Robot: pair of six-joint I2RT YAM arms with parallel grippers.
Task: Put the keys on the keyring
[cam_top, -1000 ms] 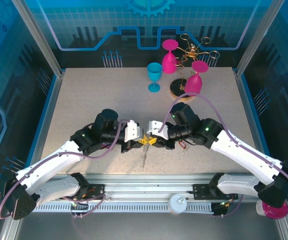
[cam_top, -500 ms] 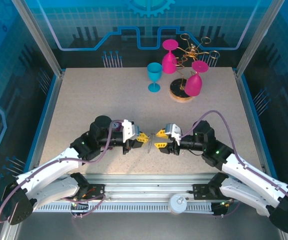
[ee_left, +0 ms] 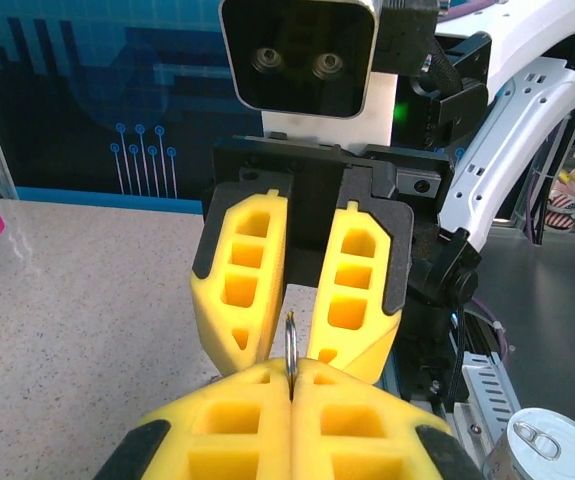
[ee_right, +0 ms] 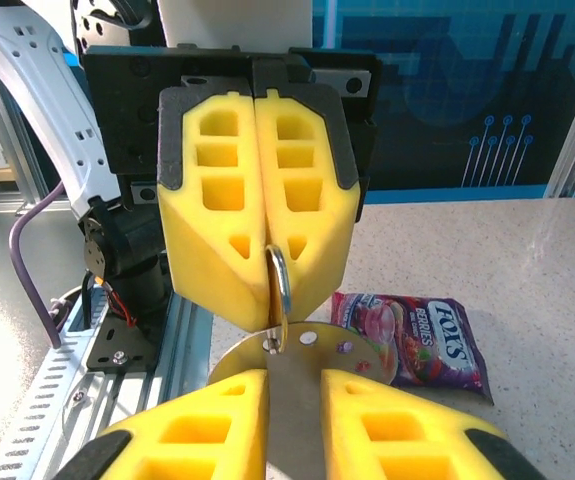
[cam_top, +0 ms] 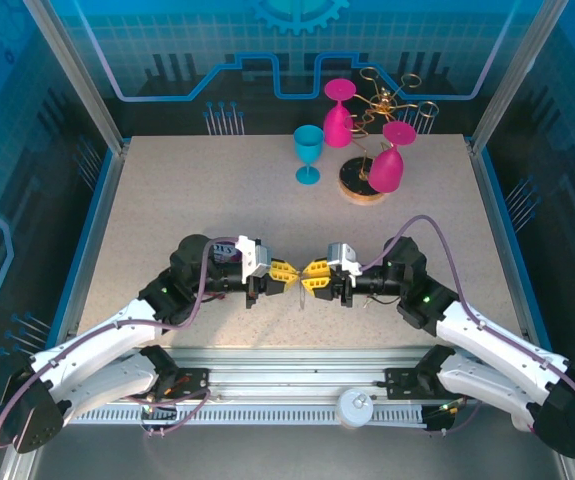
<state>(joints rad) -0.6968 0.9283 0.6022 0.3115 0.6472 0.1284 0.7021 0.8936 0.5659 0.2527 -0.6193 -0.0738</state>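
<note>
Blue circuit-patterned panels wall in a speckled beige table (cam_top: 167, 200). At its far edge a teal goblet (cam_top: 308, 152) stands beside a gold wire rack (cam_top: 382, 102) carrying pink glasses.

Above the near middle of the table the two arms face each other, tips almost touching. The left gripper (cam_top: 285, 272) has its yellow fingers pressed together on a thin silver wire ring (ee_right: 279, 278), which stands upright and pokes out past the fingertips. The right gripper (cam_top: 314, 277) has its fingers slightly apart and holds nothing yet; a flat silver key piece (ee_right: 292, 400) is just beyond their tips, its broad face open to the right wrist camera.

The ring's lower end meets the key piece's rounded head at a small hole; whether it passes through I cannot tell. Beyond the key piece, a purple sweets packet (ee_right: 414, 338) lies flat on the table.
</note>
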